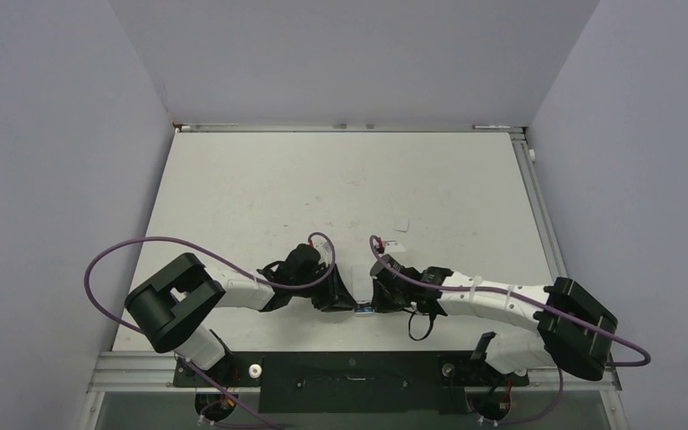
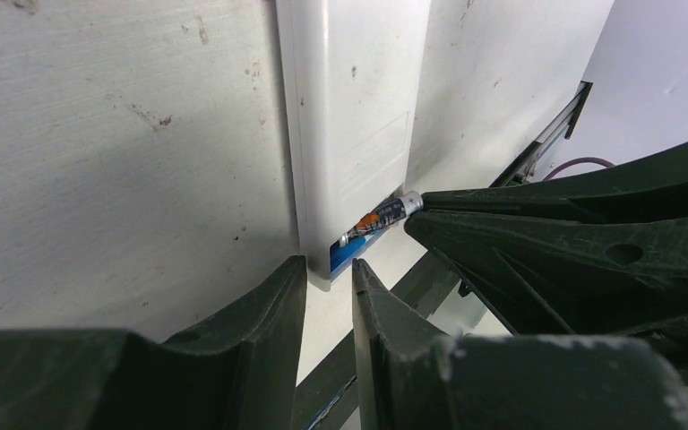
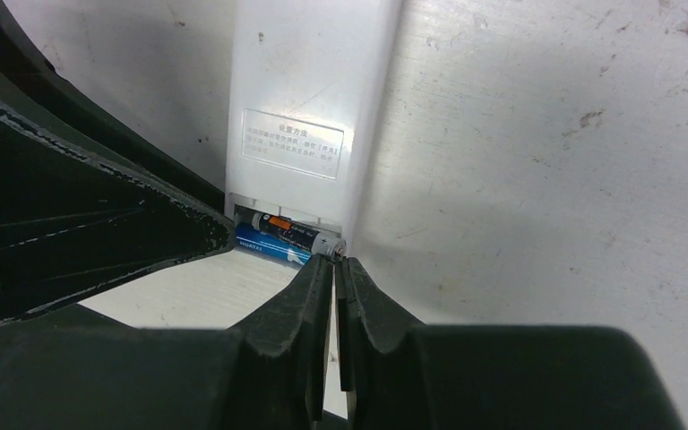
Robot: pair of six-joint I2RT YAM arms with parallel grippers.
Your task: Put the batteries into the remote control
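Your remote control point(image 3: 309, 81) lies back up by the near edge of the bench point(image 1: 322, 179), blue battery point(image 3: 264, 244) tucked inside it, dark battery point(image 3: 294, 233) half in, your right claw point(image 3: 334, 264) closed against its end, your left claw point(image 2: 327, 273) slightly open

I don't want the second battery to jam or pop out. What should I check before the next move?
1. Remote control lying back up, its near end open: ok.
2. Blue battery lying inside it: ok.
3. Dark battery seated flat: not ok, its near end pokes out at an angle.
4. Right gripper shut, tips at that end: ok.
5. Left gripper steadying the remote: cannot tell.
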